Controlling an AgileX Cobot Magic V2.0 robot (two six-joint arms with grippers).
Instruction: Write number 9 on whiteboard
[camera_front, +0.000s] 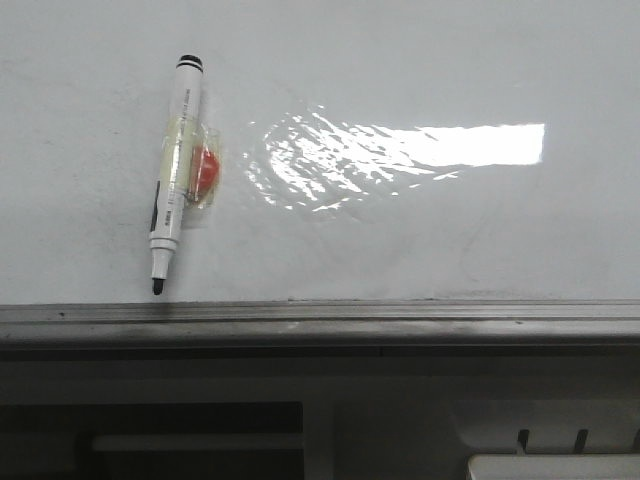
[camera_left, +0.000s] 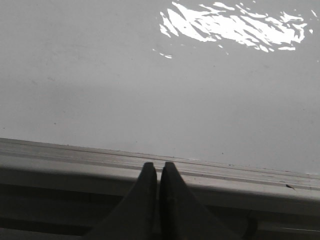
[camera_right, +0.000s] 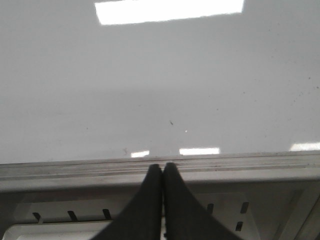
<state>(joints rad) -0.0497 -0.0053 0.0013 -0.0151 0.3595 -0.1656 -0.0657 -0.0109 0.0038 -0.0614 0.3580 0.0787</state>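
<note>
The whiteboard (camera_front: 420, 60) fills the front view, glossy white with a bright glare patch. No number 9 shows on it. A white marker pen (camera_front: 173, 180) with a black cap end and black tip lies on the board at the left, tip towards the rail, with clear tape and a red piece (camera_front: 205, 170) stuck to its side. My left gripper (camera_left: 158, 166) is shut and empty, its tips over the board's grey edge rail (camera_left: 60, 155). My right gripper (camera_right: 162, 167) is shut and empty, also at the rail (camera_right: 260, 162). Neither gripper shows in the front view.
The grey metal rail (camera_front: 400, 320) runs along the board's near edge. Below it is grey-white moulded plastic furniture with dark slots (camera_front: 550, 440), also in the right wrist view (camera_right: 70, 215).
</note>
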